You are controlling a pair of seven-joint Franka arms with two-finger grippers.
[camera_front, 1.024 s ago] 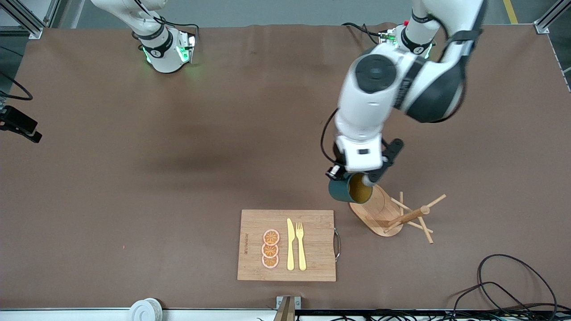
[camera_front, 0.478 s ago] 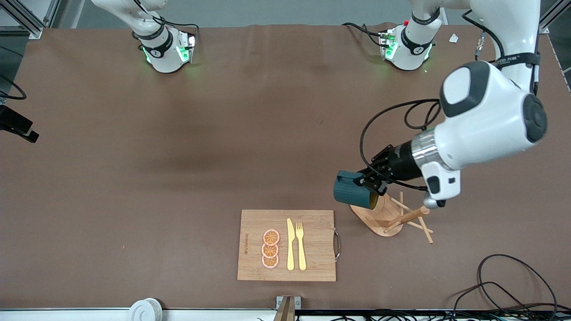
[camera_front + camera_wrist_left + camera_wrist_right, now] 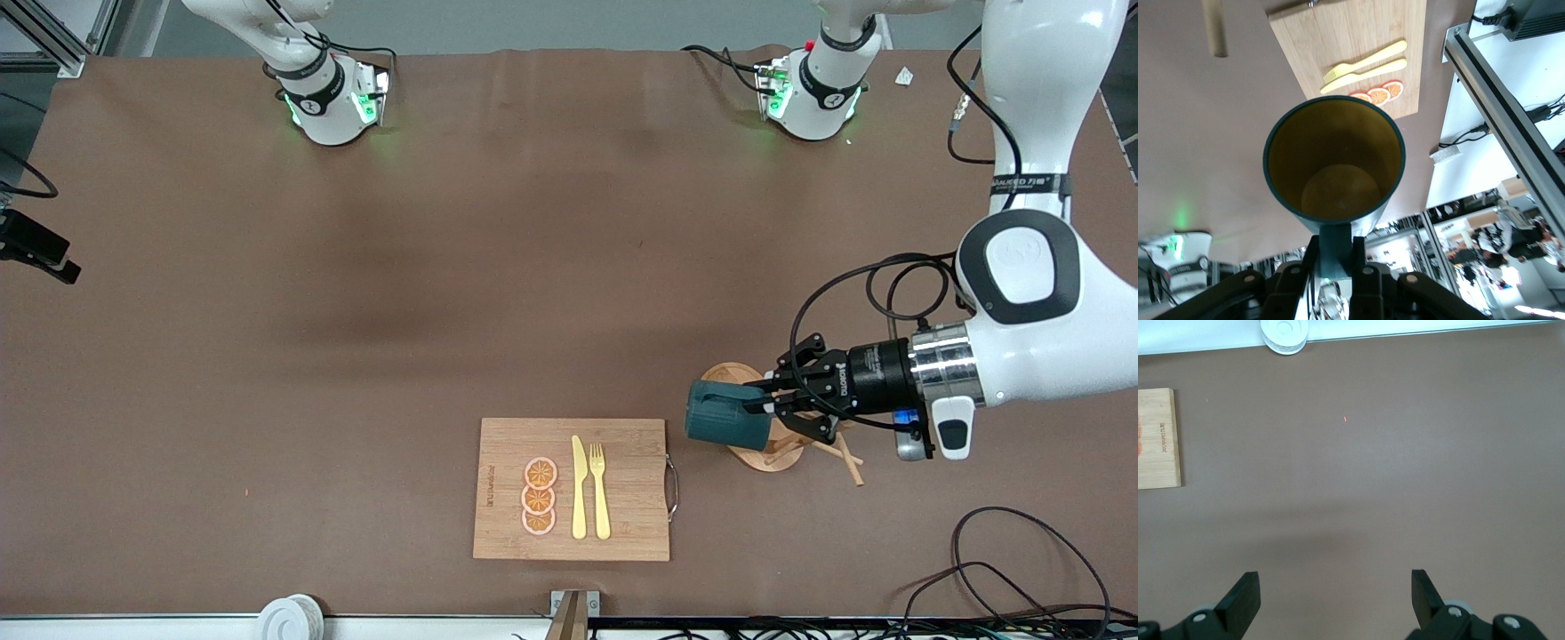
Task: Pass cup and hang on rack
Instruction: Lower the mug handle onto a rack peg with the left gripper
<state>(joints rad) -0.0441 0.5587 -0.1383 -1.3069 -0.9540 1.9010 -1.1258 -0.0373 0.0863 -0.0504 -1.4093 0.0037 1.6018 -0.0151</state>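
Observation:
The dark teal cup (image 3: 727, 425) lies on its side in the air over the rack (image 3: 772, 459), a light wooden mug tree with an oval base and thin pegs. My left gripper (image 3: 770, 405) is shut on the cup's handle. In the left wrist view I look straight into the cup's (image 3: 1335, 160) tan inside, with the handle pinched in the left gripper (image 3: 1335, 250) and one rack peg (image 3: 1215, 27) showing. The gripper and cup hide most of the rack's post. My right gripper (image 3: 1336, 590) stands open over bare table, holding nothing; its arm waits.
A wooden cutting board (image 3: 622, 533) with orange slices (image 3: 539, 496), a yellow knife (image 3: 579, 487) and a fork (image 3: 600, 489) lies beside the rack, toward the right arm's end. Black cables (image 3: 1022, 569) lie nearer the front camera, at the left arm's end.
The left arm has swung out toward its own end of the table and turned its wrist level. The cup has stayed in its grip and now hangs on its side over the rack.

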